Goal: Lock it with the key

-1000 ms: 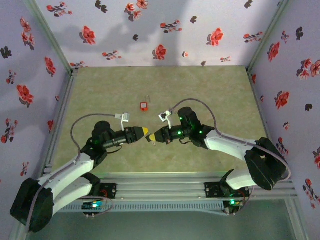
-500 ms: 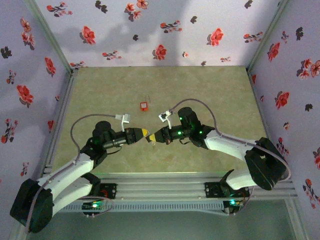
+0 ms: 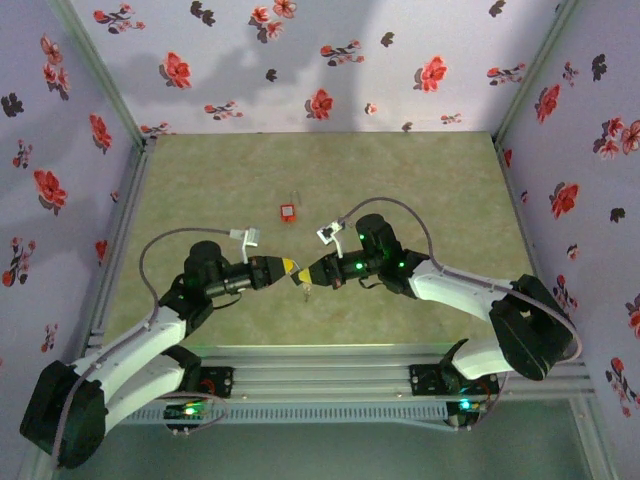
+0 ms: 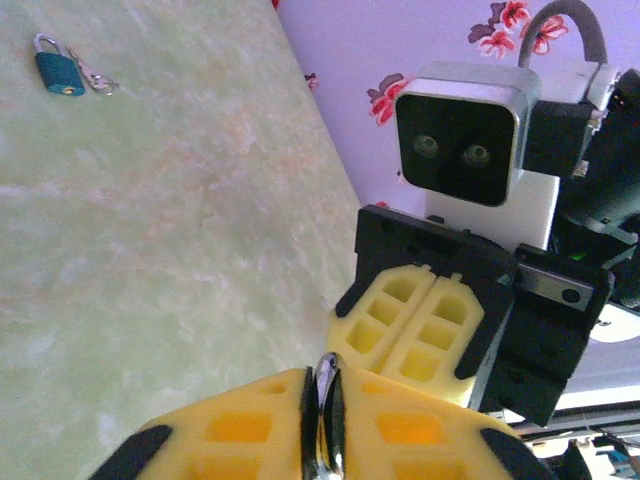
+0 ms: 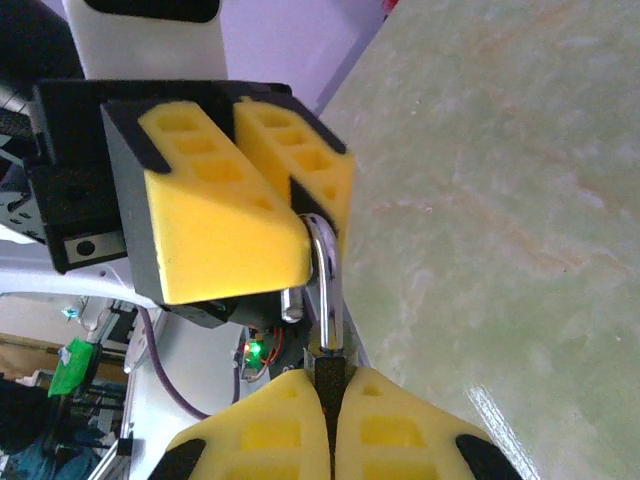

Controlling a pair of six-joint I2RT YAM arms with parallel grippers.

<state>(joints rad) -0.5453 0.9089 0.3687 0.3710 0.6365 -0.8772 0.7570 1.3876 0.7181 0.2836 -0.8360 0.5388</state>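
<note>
Fingers (image 4: 230, 435) of the left gripper (image 3: 289, 266) are pinching together on a strip of bright metal, above the mottled table (image 3: 420, 190). That polished metal is likely proving slippery against the foam. Beyond them the padlock (image 3: 288, 211) is lying flat on the table, well apart from both arms.

Between the grippers, another padlock (image 5: 327, 300) is hanging clear of the surface, gripped at both ends. It is appearing feather-light and rigid, unlikely to bend, yet small enough to twist out of a loose grip.

To the right, the right gripper (image 5: 322, 385) is squeezing its yellow pads (image 5: 400, 425) shut on this padlock's body. This is looking the sounder hold for turning, leaving the metal to the left gripper.

The body is showing small, dark and square. The silvery metal is rising from it and curving into the left-hand fingers; that curve is the shackle.
</note>
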